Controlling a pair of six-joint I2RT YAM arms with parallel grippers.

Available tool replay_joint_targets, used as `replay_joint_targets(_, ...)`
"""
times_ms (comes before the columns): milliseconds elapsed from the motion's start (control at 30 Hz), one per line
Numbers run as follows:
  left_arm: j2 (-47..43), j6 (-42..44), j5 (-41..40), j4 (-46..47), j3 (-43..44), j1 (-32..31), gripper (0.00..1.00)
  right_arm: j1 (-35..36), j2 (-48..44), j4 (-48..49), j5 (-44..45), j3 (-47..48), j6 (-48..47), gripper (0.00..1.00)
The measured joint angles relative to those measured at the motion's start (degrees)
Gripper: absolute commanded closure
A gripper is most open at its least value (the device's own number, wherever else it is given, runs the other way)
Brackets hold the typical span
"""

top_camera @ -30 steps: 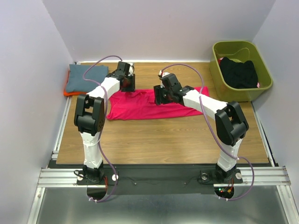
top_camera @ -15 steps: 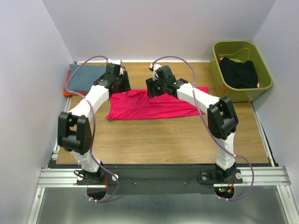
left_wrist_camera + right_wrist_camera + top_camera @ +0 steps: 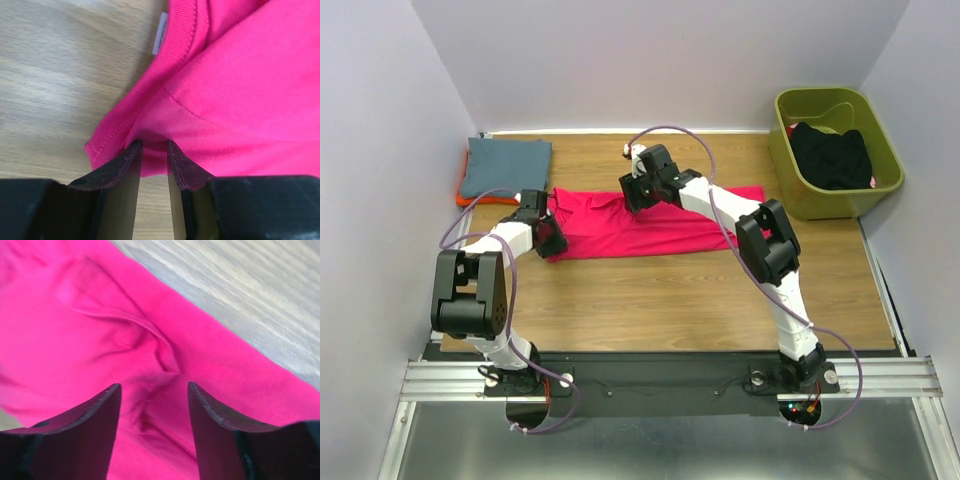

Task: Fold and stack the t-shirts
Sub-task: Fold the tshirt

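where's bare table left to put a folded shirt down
Widest free patch: the bare table between the pink shirt and the arm bases. A narrower strip runs behind the shirt along the back wall, between the blue-grey shirt and the green bin. Crowded: the middle band, where the left gripper and right gripper sit at the pink shirt.

Even, bright overhead light.
I see soft shadows on the table (image 3: 650, 290). Left wrist view shows shirt (image 3: 240, 90) stitching sharply; right wrist view is slightly blurred.
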Motion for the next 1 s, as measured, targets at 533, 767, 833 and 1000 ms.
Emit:
replay_joint_targets(533,-7.1,-1.92,4.15,4.87,-8.92,4.79,0.61,-2.36,-6.93,0.98,9.38,-15.47,3.89,0.45)
replay_joint_targets(767,-9.75,-0.35,0.87,-0.13,-9.01,7.45,0.37,-7.15,-21.62,0.61,10.97,-26.75,5.64,0.45)
replay_joint_targets(833,-11.52,0.31,0.66,-2.03,-8.61,7.65,0.33,-8.44,-24.68,1.11,11.37,-29.0,6.1,0.45)
replay_joint_targets(1000,-13.6,0.2,1.18,-5.6,-0.98,5.14,0.23,-9.64,-30.53,0.66,12.22,-35.43,7.85,0.44)
